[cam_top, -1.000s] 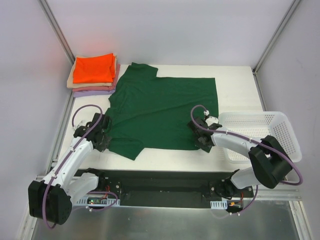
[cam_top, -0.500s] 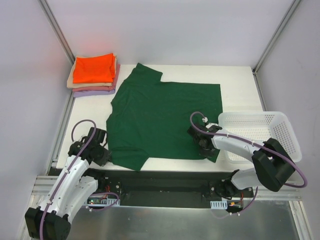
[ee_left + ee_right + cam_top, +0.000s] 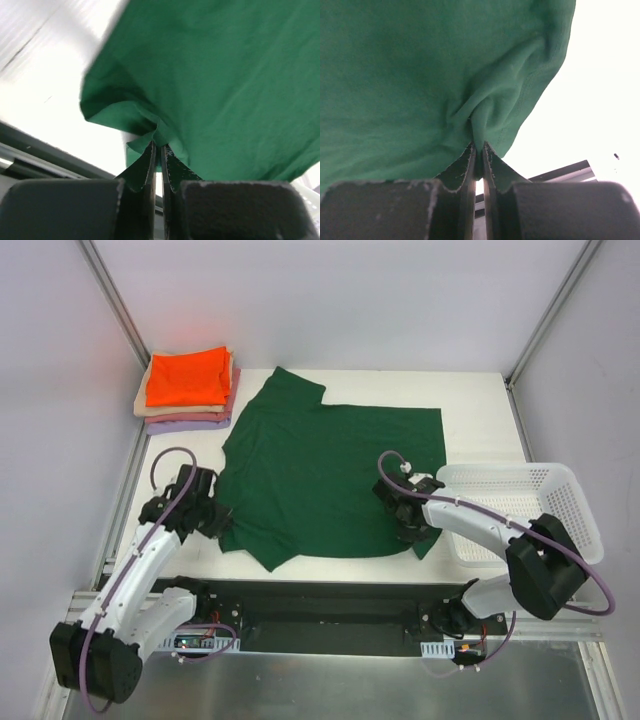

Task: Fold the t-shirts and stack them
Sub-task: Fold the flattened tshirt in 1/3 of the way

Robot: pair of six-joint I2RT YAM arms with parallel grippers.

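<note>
Green shirt (image 3: 320,470) lies spread on the table (image 3: 470,400). Left gripper (image 3: 157,146) and right gripper (image 3: 476,146) each pinch its near hem, jaws clenched. Folded stack (image 3: 188,390) sits far left. Basket (image 3: 520,469) stands just right of the shirt.

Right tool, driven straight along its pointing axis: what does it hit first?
The dark green t-shirt: the right tool is shut on a fold of it, and the same cloth fills the line ahead. Beyond that, depth is unclear.

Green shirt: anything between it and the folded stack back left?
Nothing visible. The green shirt lies spread just right of the folded stack, with only bare table between them. Left gripper and right gripper are both shut on its near edge.
</note>
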